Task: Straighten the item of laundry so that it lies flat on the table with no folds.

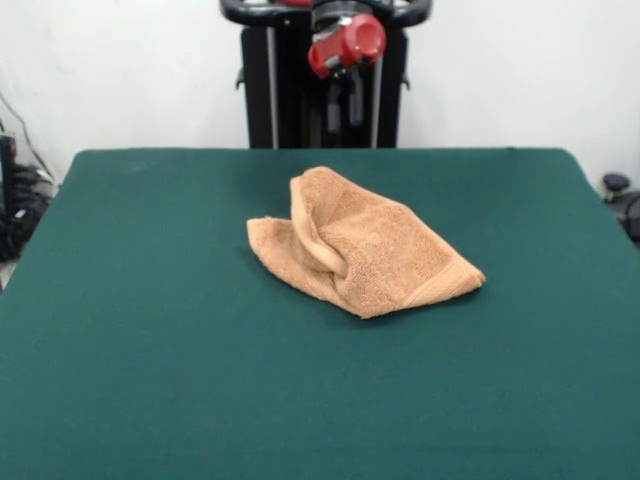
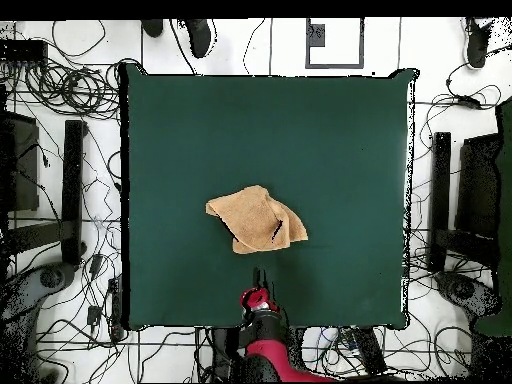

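A plain white wall (image 1: 120,70) behind, and tangled black cables (image 2: 60,85) across the white floor (image 2: 440,60)

On my screens the desk (image 1: 150,330) is one even dark green, felt-like, with no pattern. The towel (image 1: 375,250) on it is a light orange-tan all over, with a looped terry texture; a smoother woven band of the same colour runs along the hem at its right corner. Its folds show only as darker tan shadow lines. From overhead I see the same plain tan against the green. The arm's end is glossy red with black parts, and the tool (image 1: 343,100) below it is black. The wall behind is white. The floor around the desk is white, crossed by black cables (image 2: 60,90).
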Action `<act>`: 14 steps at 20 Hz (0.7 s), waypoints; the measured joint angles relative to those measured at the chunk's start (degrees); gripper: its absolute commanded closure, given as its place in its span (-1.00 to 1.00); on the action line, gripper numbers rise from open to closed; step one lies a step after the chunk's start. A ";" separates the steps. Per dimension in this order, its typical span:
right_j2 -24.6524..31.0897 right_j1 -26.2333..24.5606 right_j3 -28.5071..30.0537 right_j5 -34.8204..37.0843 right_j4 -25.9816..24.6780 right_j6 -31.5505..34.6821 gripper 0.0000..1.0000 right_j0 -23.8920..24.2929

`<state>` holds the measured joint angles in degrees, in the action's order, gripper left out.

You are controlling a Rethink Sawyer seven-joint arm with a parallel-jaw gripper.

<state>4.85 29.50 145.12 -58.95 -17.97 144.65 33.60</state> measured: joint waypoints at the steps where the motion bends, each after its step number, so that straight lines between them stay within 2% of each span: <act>1: 0.01 -0.01 0.18 -1.05 0.01 0.32 -1.00 0.11; 6: 0.00 -0.59 0.32 -3.78 0.02 1.49 -1.00 1.15; 14: 0.01 -4.28 0.11 -9.67 -1.39 2.48 -1.00 1.52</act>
<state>4.85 25.22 145.23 -68.62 -19.36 147.14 35.12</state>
